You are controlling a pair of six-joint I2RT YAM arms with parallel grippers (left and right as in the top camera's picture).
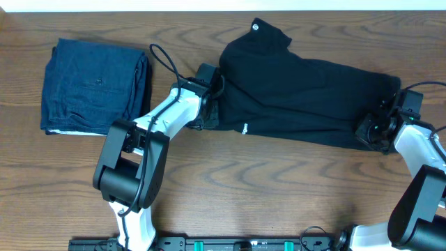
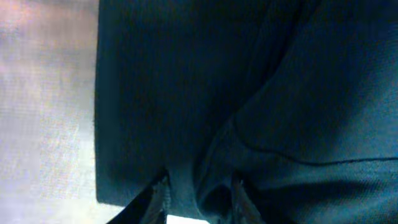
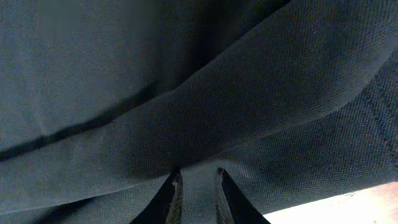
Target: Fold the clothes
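The black T-shirt (image 1: 300, 90) lies folded into a long band across the right half of the table, with a small white logo (image 1: 245, 128) at its near edge and a round neck label (image 1: 256, 28) at the top. My left gripper (image 1: 212, 104) is closing at the shirt's left end; in the left wrist view its fingers (image 2: 199, 199) are apart around a fold of the black fabric (image 2: 249, 93). My right gripper (image 1: 376, 125) is part open at the shirt's right end; in the right wrist view its fingers (image 3: 196, 193) are apart at the fabric (image 3: 205, 112).
A folded dark blue denim-like garment (image 1: 94, 87) lies at the far left of the wooden table (image 1: 279, 188). A black cable (image 1: 166, 63) loops above the left arm. Bare table shows in the left wrist view (image 2: 43, 112).
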